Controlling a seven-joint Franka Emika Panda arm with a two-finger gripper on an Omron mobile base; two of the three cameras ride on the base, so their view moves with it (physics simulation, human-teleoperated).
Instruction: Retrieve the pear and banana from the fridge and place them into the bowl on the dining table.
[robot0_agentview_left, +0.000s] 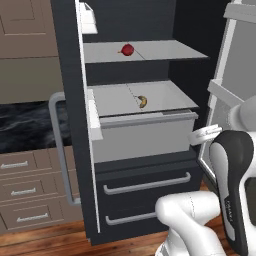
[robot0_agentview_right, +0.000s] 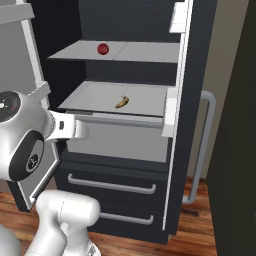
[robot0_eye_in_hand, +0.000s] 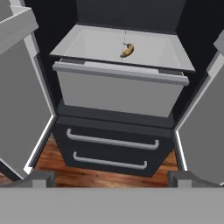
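Two doors of the fridge (robot0_agentview_left: 75, 125) stand swung open, baring pale shelves. One banana (robot0_agentview_left: 143, 101) lies on the lower shelf (robot0_agentview_left: 115, 100), above two drawers (robot0_agentview_left: 147, 184); a red round fruit (robot0_agentview_left: 128, 49) sits on the shelf above. Well short of both, the tool (robot0_eye_in_hand: 112, 177) hangs with fingers spread wide, holding nothing.

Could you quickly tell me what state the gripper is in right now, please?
Gripper: open and holding nothing, facing the open fridge with the banana on the shelf ahead.
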